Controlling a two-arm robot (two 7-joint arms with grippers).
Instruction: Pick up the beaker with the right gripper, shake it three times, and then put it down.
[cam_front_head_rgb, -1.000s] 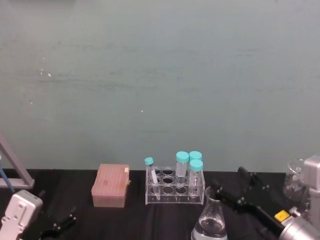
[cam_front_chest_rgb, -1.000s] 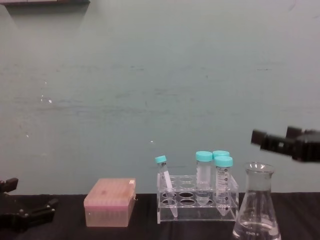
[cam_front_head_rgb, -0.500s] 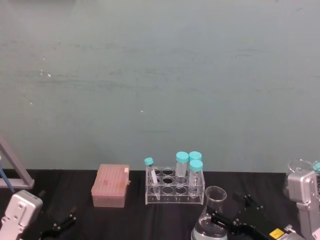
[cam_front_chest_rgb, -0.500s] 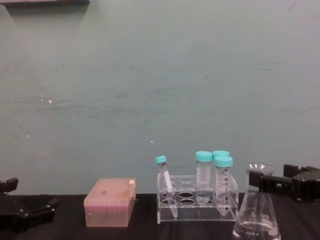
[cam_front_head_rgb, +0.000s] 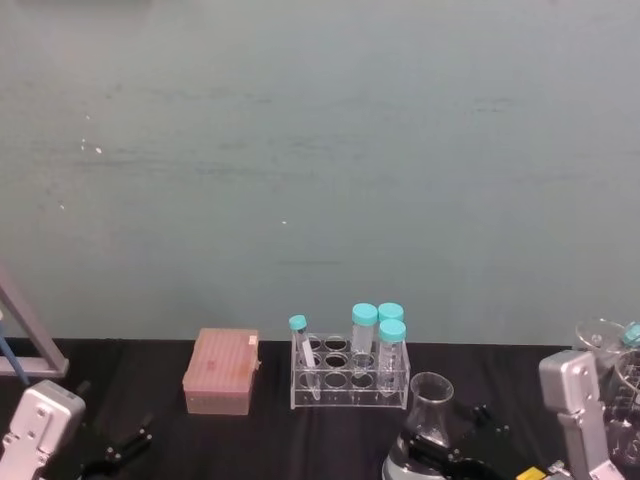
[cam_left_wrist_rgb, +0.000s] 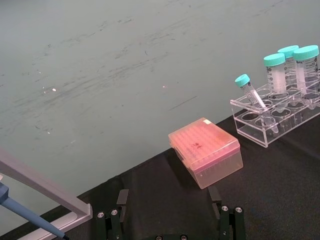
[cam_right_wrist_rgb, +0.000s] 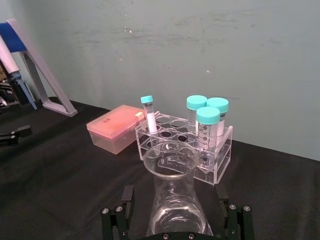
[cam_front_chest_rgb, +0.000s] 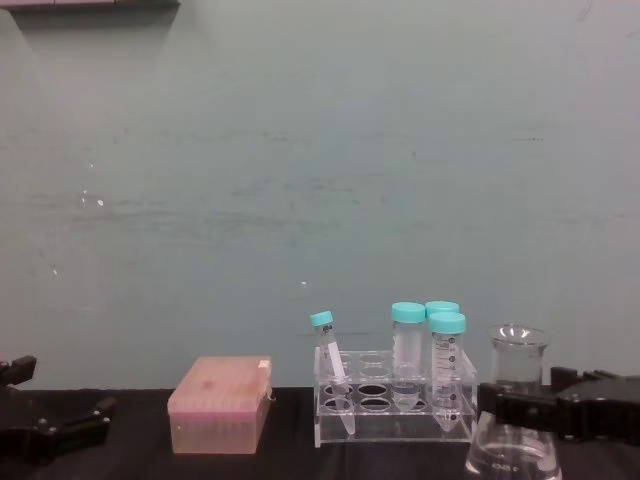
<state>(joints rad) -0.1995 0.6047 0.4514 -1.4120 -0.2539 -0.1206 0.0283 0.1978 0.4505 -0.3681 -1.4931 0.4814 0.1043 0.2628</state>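
Glass with liquid inside sets the terms here. The beaker (cam_front_chest_rgb: 520, 362), a clear conical flask, stands upright on the black surface (cam_right_wrist_rgb: 60, 165) at the robot's right front, nearer the robot than the tube rack (cam_front_chest_rgb: 395, 410) and a little to its right. It will probably feel bottom-heavy, since the clear liquid sits low in the wide base. The wall is rigid, smooth, likely slippery, and breakable.

The right gripper (cam_right_wrist_rgb: 175, 202) is down at flask height. Its fingers (cam_right_wrist_rgb: 224, 200) are spread on either side of the sloping shoulder with a gap to the glass on both sides, so nothing is held yet.

The safest hold looks like the narrow neck just under the flared rim — lower down, the cone would tend to squeeze out of the fingers. Pressure should be firm rather than crushing, and the liquid will slosh when shaken.

The left gripper (cam_left_wrist_rgb: 169, 210) is parked low at the left, its fingers apart and empty.
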